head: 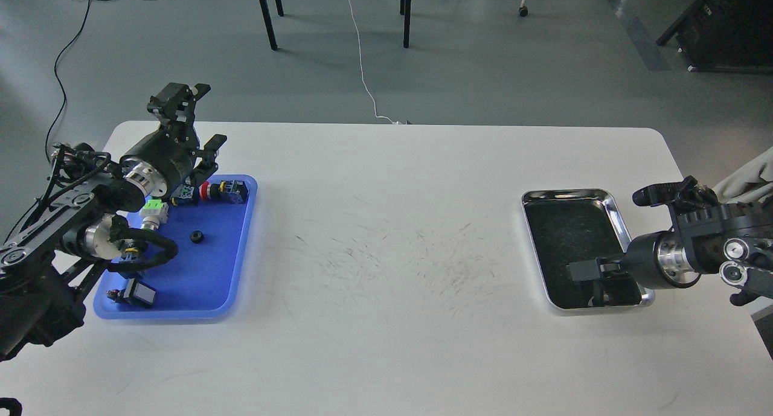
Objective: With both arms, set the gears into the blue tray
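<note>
The blue tray (208, 277) lies at the table's left. One small black gear (195, 236) rests on its floor, near the middle. My left gripper (197, 122) hovers over the tray's far edge, open, its two fingers spread wide with nothing between them. My right gripper (587, 276) reaches in from the right, low over the near end of the silver tray (611, 203). Its dark fingers merge with the tray's dark bottom, so I cannot tell their state. Any gear under it is hidden.
Several colourful push-button switches (224, 191) line the blue tray's far and left sides; another one (137, 294) sits at its near left corner. Scuff marks cover the white table (392, 253) between the trays. Chair legs and cables stand on the floor beyond.
</note>
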Available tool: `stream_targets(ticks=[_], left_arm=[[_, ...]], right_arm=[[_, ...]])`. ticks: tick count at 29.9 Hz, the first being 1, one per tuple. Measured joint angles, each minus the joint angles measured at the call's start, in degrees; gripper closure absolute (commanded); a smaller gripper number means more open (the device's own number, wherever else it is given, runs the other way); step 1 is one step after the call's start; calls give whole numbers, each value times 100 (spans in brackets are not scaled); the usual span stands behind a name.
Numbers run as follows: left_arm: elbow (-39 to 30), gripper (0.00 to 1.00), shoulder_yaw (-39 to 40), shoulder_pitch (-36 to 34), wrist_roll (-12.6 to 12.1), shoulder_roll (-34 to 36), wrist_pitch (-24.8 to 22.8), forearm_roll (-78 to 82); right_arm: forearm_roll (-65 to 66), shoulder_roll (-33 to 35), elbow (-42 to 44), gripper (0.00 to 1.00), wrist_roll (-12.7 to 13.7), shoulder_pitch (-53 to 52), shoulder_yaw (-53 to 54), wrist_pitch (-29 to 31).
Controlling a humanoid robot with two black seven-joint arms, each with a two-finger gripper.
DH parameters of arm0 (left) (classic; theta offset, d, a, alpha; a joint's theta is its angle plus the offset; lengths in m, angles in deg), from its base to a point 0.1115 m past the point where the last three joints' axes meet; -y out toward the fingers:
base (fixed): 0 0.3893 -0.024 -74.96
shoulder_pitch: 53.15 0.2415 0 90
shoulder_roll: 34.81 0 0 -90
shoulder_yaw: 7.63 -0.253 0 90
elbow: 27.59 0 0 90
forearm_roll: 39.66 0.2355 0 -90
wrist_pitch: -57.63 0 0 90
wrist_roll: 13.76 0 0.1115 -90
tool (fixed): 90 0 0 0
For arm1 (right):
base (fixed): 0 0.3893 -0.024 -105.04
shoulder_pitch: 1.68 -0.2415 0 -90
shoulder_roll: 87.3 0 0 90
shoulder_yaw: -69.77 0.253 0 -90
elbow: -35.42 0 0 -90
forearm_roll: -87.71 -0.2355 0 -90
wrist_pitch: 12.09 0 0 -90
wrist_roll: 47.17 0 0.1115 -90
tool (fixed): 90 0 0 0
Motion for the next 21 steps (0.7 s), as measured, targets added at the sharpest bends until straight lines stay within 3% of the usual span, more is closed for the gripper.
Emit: stream_targets(ticks=[12, 21], left_arm=[[10, 2, 4, 0, 0, 12, -4, 84], [10, 2, 5, -7, 0, 12, -9, 157]], right_arm=[[8, -401, 514, 7, 0, 213, -10, -52], [16, -460, 594, 35, -17, 237, -14, -53]])
